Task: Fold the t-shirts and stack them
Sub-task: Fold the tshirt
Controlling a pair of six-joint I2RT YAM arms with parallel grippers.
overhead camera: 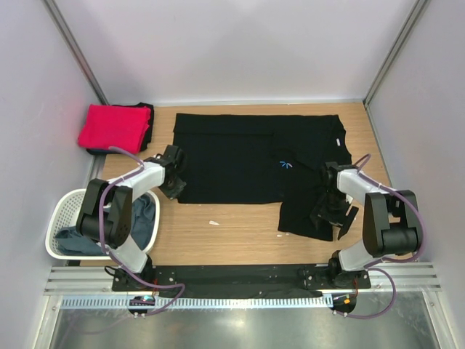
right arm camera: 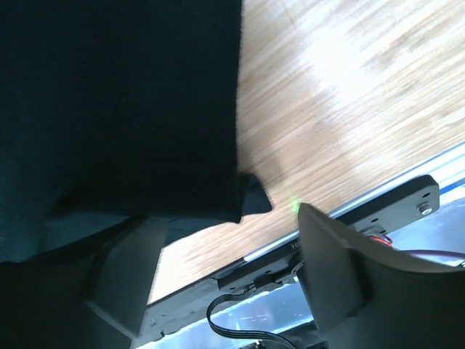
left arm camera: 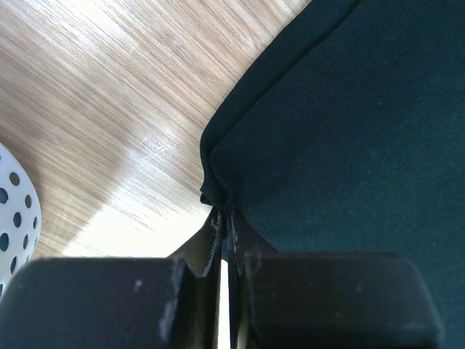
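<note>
**Black t-shirt spread on a wooden tabletop, one robot tool at each of its near corners**

A large black t-shirt (overhead camera: pixel 240 156) lies flat across the far half of the tabletop (overhead camera: pixel 232 236). Its right part is folded over on itself, and a flap of it reaches toward the near edge. A tiny light-blue starburst mark (overhead camera: pixel 285 164) sits on that folded part.

The left tool (overhead camera: pixel 173 182) is at the shirt's near left corner. In the left wrist view its fingers (left arm camera: pixel 214 243) are pressed together, pinching the bunched corner of the black cloth, which rests on the wood.

The right tool (overhead camera: pixel 336 214) is at the near end of the right flap. In the right wrist view its two fingers are spread wide apart. The hem corner of the black shirt lies between them, with one finger (right arm camera: pixel 127 273) above the cloth, and the other finger stands clear of the cloth above bare wood.

A bright red t-shirt (overhead camera: pixel 112 127) lies folded in the far left corner of the tabletop, with dark cloth (overhead camera: pixel 147 116) showing past its right edge.

A slate grey-blue t-shirt (overhead camera: pixel 144 218) is crumpled inside a white lattice laundry basket (overhead camera: pixel 62 211) at the near left, just beside the left arm.

A small white scrap (overhead camera: pixel 214 222) lies on the bare wood between the two arms, near the black shirt's hem.
</note>
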